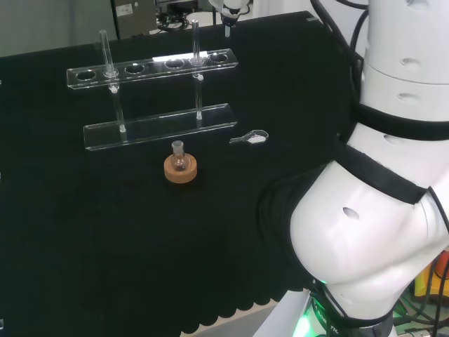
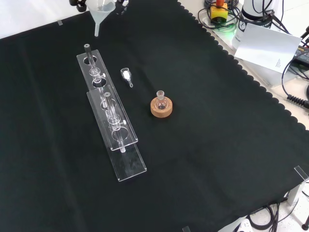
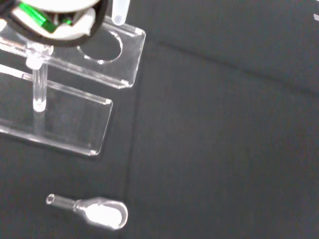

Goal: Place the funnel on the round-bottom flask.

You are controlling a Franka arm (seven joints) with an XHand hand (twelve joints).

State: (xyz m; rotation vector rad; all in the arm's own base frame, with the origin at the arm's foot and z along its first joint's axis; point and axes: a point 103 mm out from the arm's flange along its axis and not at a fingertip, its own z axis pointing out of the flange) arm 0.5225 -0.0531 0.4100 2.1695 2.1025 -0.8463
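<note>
Black cloth covers the bench. Funnel (image 2: pixel 102 13) hangs at front view's top, stem down, above the far end of the clear tube rack (image 2: pixel 112 121); its upper rim is cut off. Round-bottom flask (image 2: pixel 161 101) sits on cork ring (image 2: pixel 161 108), right of the rack, near a small glass scoop (image 2: pixel 126 75). Hand (image 2: pixel 78 4) barely shows at the edge; its grip cannot be made out

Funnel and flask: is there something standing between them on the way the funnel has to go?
Nothing visible blocks it. The funnel hangs high above the rack's far end. The flask on its cork ring stands apart with its neck uncovered. The small glass scoop lies low on the cloth between them.
</note>
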